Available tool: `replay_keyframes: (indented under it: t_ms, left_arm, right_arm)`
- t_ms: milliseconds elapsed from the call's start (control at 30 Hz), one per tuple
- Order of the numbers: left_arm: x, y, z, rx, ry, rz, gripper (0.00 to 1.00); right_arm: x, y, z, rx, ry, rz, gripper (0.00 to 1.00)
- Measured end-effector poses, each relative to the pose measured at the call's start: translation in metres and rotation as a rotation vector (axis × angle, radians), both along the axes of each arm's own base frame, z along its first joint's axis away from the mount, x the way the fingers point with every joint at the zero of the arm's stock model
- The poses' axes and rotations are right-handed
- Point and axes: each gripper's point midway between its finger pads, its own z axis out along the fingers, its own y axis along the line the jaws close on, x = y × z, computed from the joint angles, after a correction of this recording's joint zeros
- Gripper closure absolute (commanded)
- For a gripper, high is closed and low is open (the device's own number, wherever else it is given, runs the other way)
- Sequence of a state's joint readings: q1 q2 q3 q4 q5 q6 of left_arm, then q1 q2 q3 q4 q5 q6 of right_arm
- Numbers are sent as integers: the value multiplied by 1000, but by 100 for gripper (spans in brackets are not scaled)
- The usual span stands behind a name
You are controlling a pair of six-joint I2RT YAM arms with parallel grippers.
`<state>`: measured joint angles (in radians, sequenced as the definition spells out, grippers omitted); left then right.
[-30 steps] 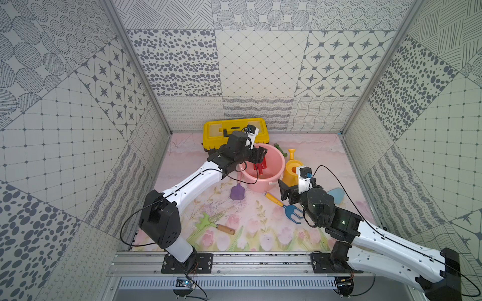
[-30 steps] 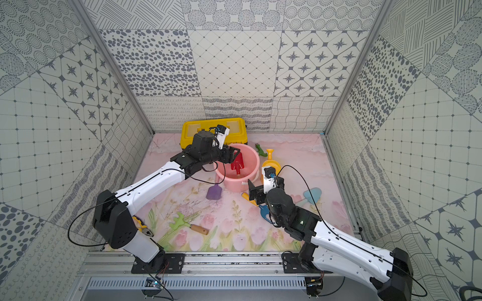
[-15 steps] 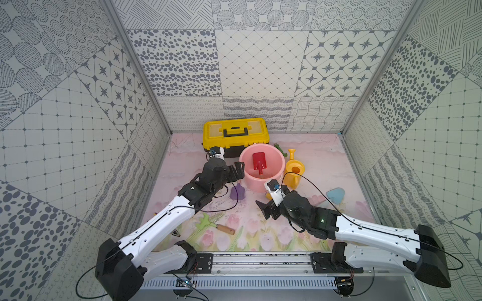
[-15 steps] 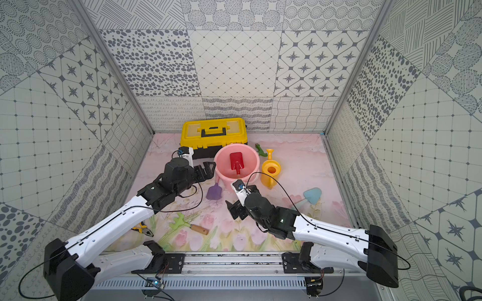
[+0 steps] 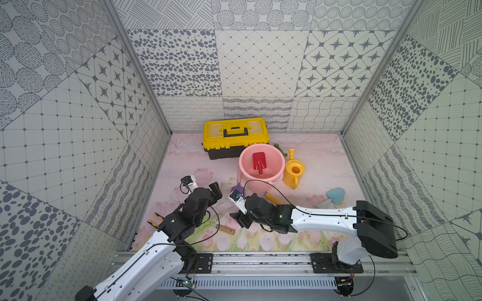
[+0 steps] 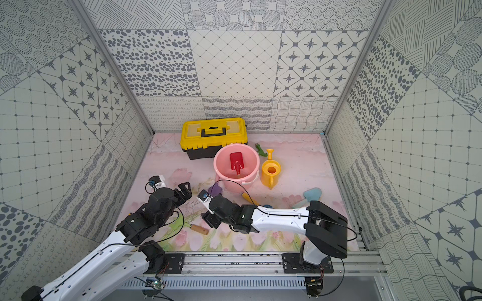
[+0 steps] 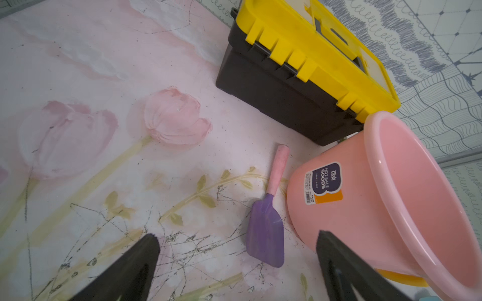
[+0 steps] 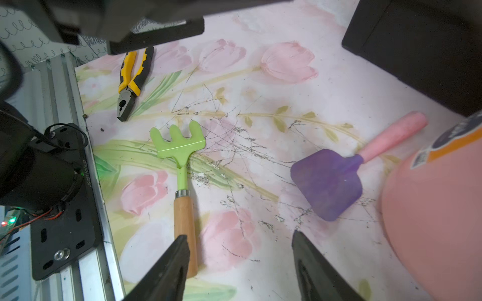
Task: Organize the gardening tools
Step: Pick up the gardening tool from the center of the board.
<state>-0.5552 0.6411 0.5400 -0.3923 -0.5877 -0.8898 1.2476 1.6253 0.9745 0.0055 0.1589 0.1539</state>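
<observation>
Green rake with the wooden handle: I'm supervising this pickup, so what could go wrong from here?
The right claw stands open with the green wooden-handled rake's handle end at one jaw, off centre; closing may push it aside. The purple plastic scoop and the left arm are close enough to bump.

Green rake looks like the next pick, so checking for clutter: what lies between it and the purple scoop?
Nothing: the right wrist view shows only bare, scuffed mat between green rake and purple scoop.
</observation>
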Motion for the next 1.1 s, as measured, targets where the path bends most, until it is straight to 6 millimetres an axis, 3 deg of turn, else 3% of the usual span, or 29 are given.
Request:
replay_keyframes:
  t_ms: [200, 400, 600, 1100]
  left_arm:
    - [-9, 14, -1, -15, -25, 57, 1]
    - [-16, 24, 1, -41, -49, 105, 0]
    - [-21, 31, 1, -64, -71, 134, 1]
    - [-23, 35, -1, -64, -69, 158, 0]
  right_arm:
    - [-11, 28, -44, -61, 71, 43, 45]
    - [-21, 32, -84, -127, 137, 61, 49]
    - [-23, 46, -87, -104, 164, 72, 53]
    - [-32, 45, -94, -125, 186, 90, 50]
